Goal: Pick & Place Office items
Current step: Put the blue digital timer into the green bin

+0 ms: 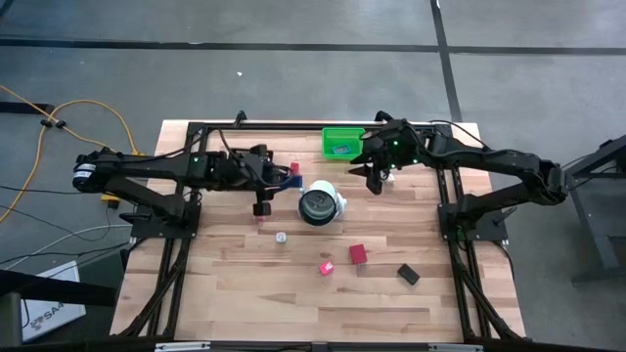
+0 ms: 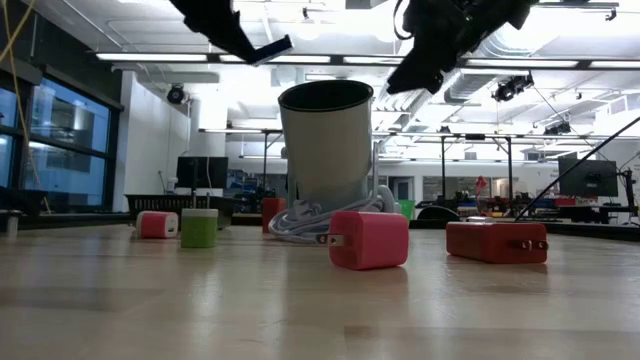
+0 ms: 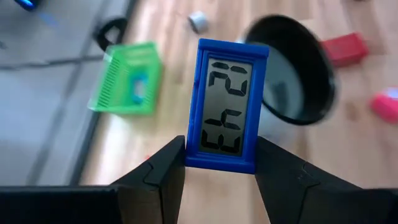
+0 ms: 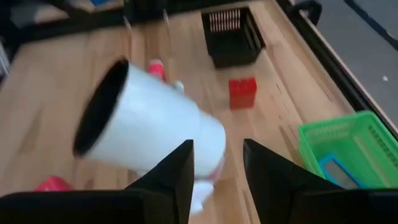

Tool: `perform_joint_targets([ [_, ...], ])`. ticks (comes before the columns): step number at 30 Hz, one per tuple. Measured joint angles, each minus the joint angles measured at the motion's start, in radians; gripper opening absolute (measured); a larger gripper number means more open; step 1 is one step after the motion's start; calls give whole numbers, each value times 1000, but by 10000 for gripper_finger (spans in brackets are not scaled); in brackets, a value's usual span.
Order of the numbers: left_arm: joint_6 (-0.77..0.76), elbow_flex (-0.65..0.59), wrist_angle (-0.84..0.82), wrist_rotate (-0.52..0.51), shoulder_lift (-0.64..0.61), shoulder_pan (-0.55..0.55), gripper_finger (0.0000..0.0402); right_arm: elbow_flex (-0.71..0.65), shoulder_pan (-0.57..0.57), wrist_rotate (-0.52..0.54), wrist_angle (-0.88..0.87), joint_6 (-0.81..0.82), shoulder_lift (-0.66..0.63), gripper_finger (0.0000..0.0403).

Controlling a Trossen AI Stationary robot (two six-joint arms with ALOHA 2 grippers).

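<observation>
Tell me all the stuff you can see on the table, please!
cup: one, white with dark inside, table's middle
bin: one, green, far edge
flat piece: one, blue, inside the bin
tray: one, black mesh, beyond the cup in the right wrist view
red blocks: two, one on the cup's near side, one by the tray
pink blocks: two, one beside the near red block
black piece: one, near right
small bits: two, pale, one near the cup, one near the bin
clock: one, blue, held up
left gripper: shut on the clock
right gripper: open, empty, by the bin
</observation>
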Motion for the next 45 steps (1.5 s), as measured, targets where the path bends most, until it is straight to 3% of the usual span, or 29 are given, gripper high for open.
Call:
perform_joint_targets([
  [6,99,0,100,-151,0,0,160,0,0,-12,103,56,0,125],
  [16,212,0,260,-213,48,-3,159,0,26,-5,294,91,0,125],
  [19,238,0,279,-243,87,-3,159,0,52,42,351,90,11,125],
  [23,297,0,324,-329,133,-11,159,0,69,83,375,83,28,125],
  [29,384,0,430,-377,178,-22,159,0,77,134,382,83,61,125],
  [45,470,0,505,-510,204,-55,159,0,78,79,433,86,77,125],
])
